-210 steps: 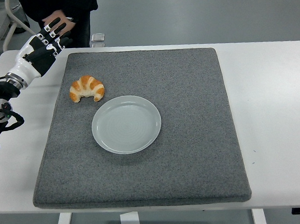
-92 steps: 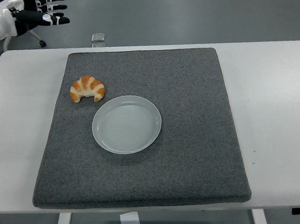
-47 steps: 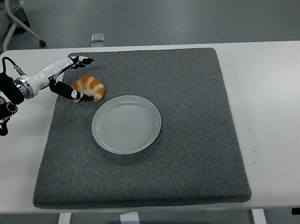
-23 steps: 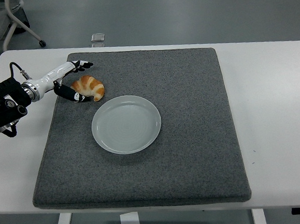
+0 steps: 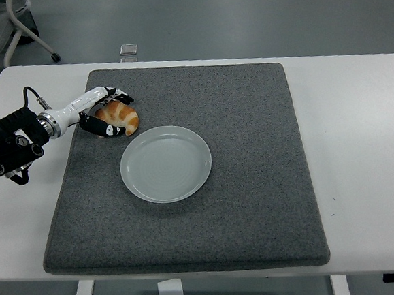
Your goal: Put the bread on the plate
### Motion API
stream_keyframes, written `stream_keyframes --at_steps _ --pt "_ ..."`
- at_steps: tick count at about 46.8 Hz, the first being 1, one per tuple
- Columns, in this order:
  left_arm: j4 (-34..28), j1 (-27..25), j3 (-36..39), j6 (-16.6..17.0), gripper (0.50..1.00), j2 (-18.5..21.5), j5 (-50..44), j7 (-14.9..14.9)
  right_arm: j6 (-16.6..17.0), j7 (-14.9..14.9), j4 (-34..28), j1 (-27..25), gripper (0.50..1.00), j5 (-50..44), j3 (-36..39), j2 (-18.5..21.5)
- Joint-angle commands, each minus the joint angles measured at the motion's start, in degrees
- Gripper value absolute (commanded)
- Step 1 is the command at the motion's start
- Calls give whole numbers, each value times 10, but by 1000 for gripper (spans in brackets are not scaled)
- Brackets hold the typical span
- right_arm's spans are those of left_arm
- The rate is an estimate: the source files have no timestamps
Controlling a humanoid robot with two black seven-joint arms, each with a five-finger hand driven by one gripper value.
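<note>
a: left hand [image 5: 105,112] at the bread [image 5: 117,117], far-left part of the grey mat [image 5: 254,184] on the white worktop [image 5: 360,141]. how do the two lie?

b: the bread sits just on the hand's right, up against it. fingers [image 5: 119,96] reach along its far side, the thumb [image 5: 107,130] along its near side, so the hand is cupped round it from the left. it looks like a loose clasp rather than a firm pinch; whether the bread's weight is taken yet, i cannot tell.

a: and the bread's long axis?

b: roughly left to right, the crescent's tips turned toward the near edge. the hand comes in along that axis, from the left end.

a: where is the plate [image 5: 165,163] from there?

b: to the right and nearer the camera, just beside the bread but apart from it, and nothing on it. the carry, by my reading, is a short diagonal away from the arm's side, toward the mat's middle.

a: the other arm?

b: not in view. the left is the only one near, and it is well placed on that side.
</note>
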Motion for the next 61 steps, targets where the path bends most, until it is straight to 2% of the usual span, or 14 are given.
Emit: stream_keyframes --at_steps 1,19,28,36,45,52,56,61 --pt "0 -2 1 1 500 2 0 -14 0 0 0 0 930 0 0 0" --pt "5 -4 -12 3 500 14 -13 -17 0 0 0 0 930 0 0 0" --pt "34 -14 -48 3 500 44 -12 -17 0 0 0 0 930 0 0 0" --pt "60 -100 -46 -15 500 88 -12 -17 0 0 0 0 930 0 1 0" --pt "60 -210 -41 -103 500 102 -3 -17 0 0 0 1 930 0 0 0" --pt "47 -288 -38 -131 500 81 1 -10 -1 0 0 1 930 0 0 0" --pt "36 -320 -25 -132 500 44 1 -10 -1 0 0 1 930 0 0 0" --pt "18 -343 -17 -124 500 15 1 -3 -1 0 0 1 930 0 0 0"
